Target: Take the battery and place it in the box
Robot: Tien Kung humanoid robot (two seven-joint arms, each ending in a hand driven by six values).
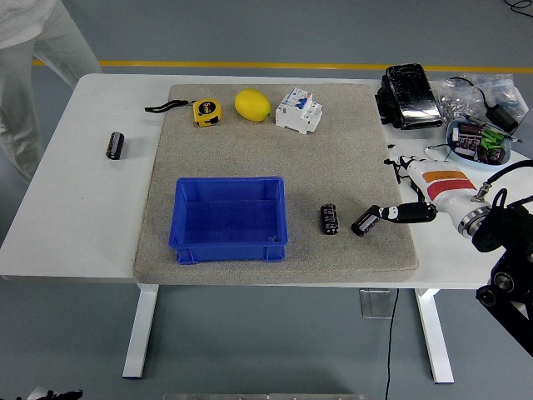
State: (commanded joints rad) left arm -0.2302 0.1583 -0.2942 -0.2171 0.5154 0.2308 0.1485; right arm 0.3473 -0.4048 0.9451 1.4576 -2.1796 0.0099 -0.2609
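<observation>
The right hand [408, 196] comes in low from the right with its fingers [398, 213] stretched out and holding nothing, tips not yet touching the tilted battery [367, 221] on the grey mat [241, 150], right of the blue box [230, 218].

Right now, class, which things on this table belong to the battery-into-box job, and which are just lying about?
Job: right hand; battery beside it; second battery; third battery; blue box.

Lying about: tape measure; lemon; circuit breaker.
</observation>
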